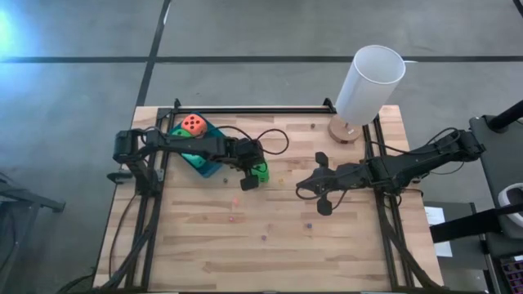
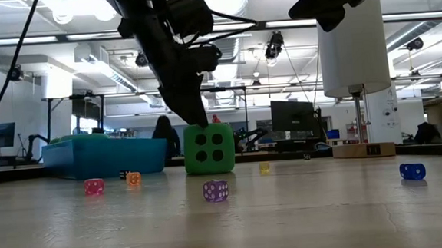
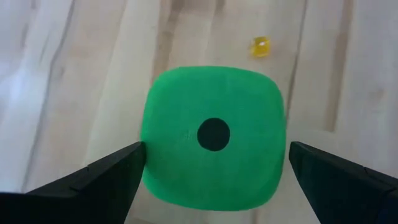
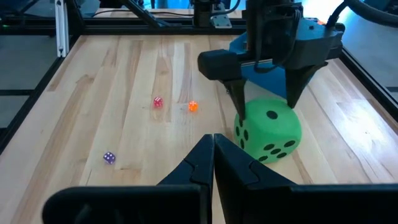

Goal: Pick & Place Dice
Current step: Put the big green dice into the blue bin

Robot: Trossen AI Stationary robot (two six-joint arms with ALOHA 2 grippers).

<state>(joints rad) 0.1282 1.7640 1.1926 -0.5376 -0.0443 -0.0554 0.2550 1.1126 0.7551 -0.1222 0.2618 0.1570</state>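
A bright green die point(image 3: 211, 137) rests on its bottom face on the wooden table, just right of the blue tray point(image 1: 214, 135). My left gripper point(image 3: 216, 149) is open, pointing steeply down, with one finger on either side of this die point(image 4: 267, 127). In the tray lies an orange-red die point(image 1: 193, 124), and another green die point(image 1: 178, 132) is partly hidden under my left arm. My right gripper point(image 4: 213, 142) hangs shut and holding nothing above the table, to the right of the green die point(image 1: 261, 172). My left gripper has one fingertip point(image 3: 134, 155) right at the green die's side face point(image 3: 148, 155); whether it touches the die, I cannot tell. Its other fingertip point(image 3: 298, 152) stands clear of the opposite side.
Tiny dice are scattered over the table: pink point(image 2: 94, 187), orange point(image 2: 133, 178), purple point(image 2: 215, 190), yellow point(image 2: 264, 167), blue point(image 2: 412, 171). A tall white cylinder point(image 1: 369, 82) on a wooden base stands at the far right. Black frame rails run along the table's left, far and right edges.
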